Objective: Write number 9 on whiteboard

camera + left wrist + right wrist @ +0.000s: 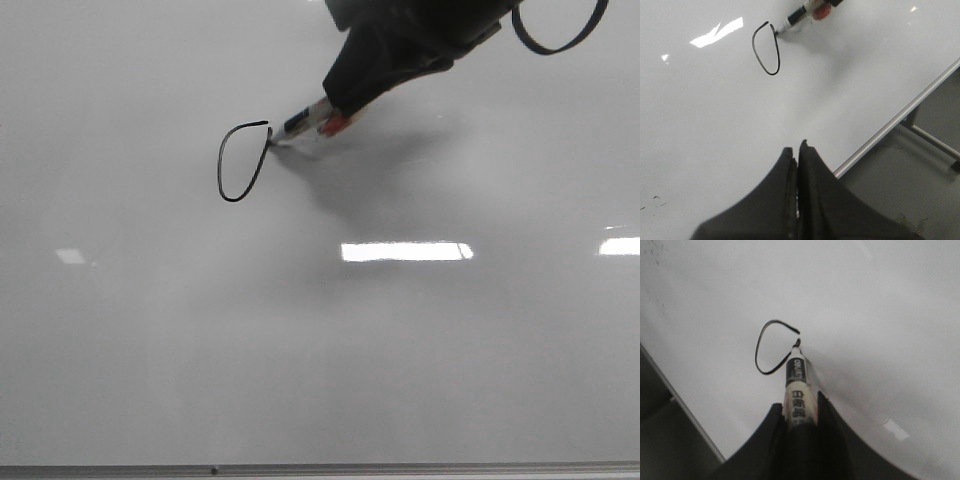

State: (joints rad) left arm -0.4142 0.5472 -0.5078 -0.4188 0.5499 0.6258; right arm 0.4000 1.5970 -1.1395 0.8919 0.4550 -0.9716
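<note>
On the glossy whiteboard [320, 360] a thin black loop of the number 9 [243, 161] is drawn, nearly closed at its upper right. My right gripper [350, 100] is shut on a white marker [308, 120] with a black collar, whose tip touches the board at the loop's upper right end. From the right wrist the marker [796, 390] sticks out between the jaws toward the loop [772, 347]. My left gripper [796, 150] is shut and empty, hovering over the board near its edge, with the loop [766, 48] and marker [799, 14] far ahead.
Bright rectangular light reflections [405, 251] lie across the board. A thin metal edge strip [320, 468] runs along the near side. Beyond the edge strip [900, 117], grey floor and a frame leg [932, 137] show.
</note>
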